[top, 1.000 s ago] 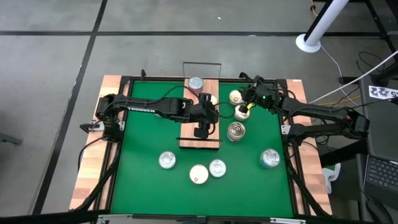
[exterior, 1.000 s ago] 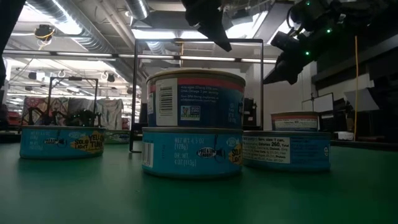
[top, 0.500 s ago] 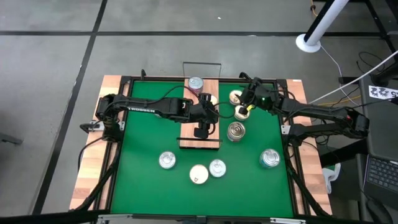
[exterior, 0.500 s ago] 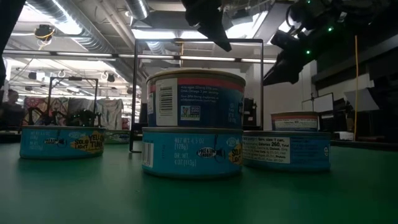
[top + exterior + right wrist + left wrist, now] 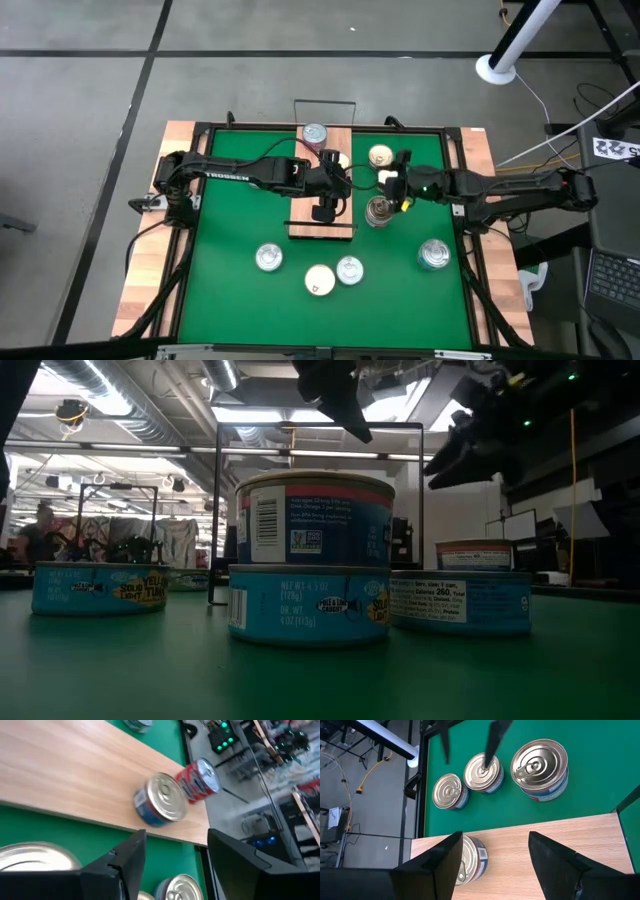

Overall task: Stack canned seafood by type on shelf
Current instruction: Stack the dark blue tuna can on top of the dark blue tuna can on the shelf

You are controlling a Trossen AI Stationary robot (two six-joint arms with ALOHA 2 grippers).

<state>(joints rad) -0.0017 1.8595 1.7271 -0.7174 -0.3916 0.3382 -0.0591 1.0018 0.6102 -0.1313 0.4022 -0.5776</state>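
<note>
Low view, nearest: a blue-labelled tin stacked on another tin (image 5: 310,605), a third (image 5: 460,603) just beside, a fourth (image 5: 98,588) off to one side; the labels show only here.

High view gives the layout: three tins (image 5: 268,258) on the green mat (image 5: 230,220) at the near edge, a larger silver tin (image 5: 433,255) apart. Left gripper (image 5: 325,211) hangs over the shelf (image 5: 322,229), fingers apart, empty. Right gripper (image 5: 396,190), fingers apart, sits by the tin (image 5: 378,210) beside the shelf; a second ago it was farther back, narrower, near the gold tin (image 5: 379,156).

Right wrist view shows two tins on the shelf: gold-topped blue (image 5: 161,800) and red-labelled (image 5: 199,779), touching.
</note>
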